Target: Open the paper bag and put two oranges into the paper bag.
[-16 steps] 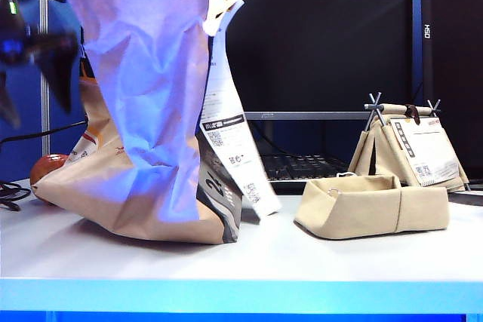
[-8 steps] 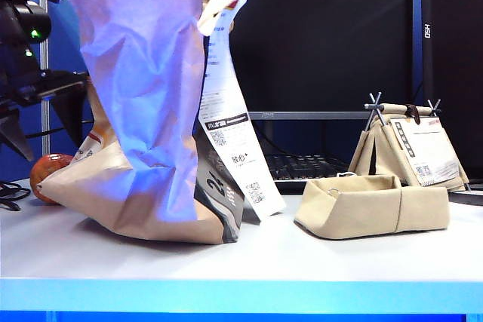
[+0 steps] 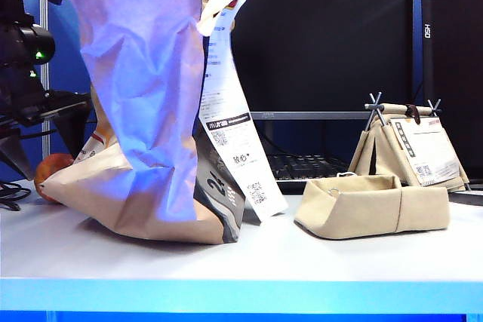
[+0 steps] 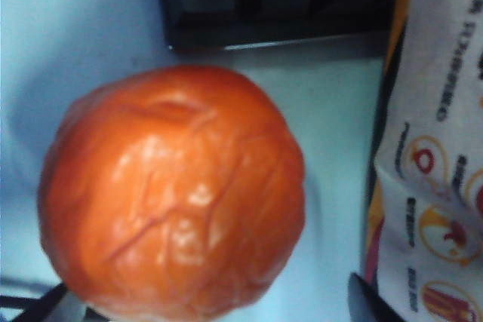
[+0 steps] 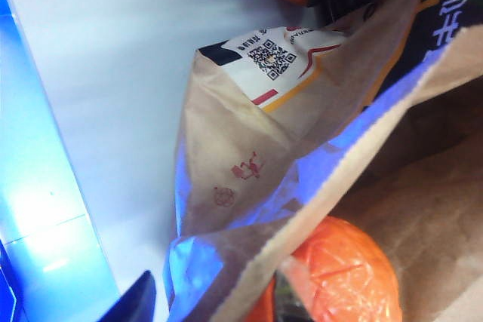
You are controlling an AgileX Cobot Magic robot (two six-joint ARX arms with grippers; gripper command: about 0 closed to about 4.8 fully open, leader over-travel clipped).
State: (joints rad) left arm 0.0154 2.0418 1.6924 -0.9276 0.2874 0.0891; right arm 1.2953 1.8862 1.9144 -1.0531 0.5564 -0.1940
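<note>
Paper bag (image 3: pixel 143 111) stands on table (image 3: pixel 302 262), mouth lifted, one orange (image 5: pixel 347 277) inside. Right gripper (image 5: pixel 226 292) appears clamped on its rim. Second orange (image 4: pixel 173 190) lies beside; left gripper (image 3: pixel 41 130), jaws apart, straddles it for pickup.

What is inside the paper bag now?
One orange shows through the paper bag's open mouth, in the right wrist view. The rest of the inside is hidden by the paper.
</note>
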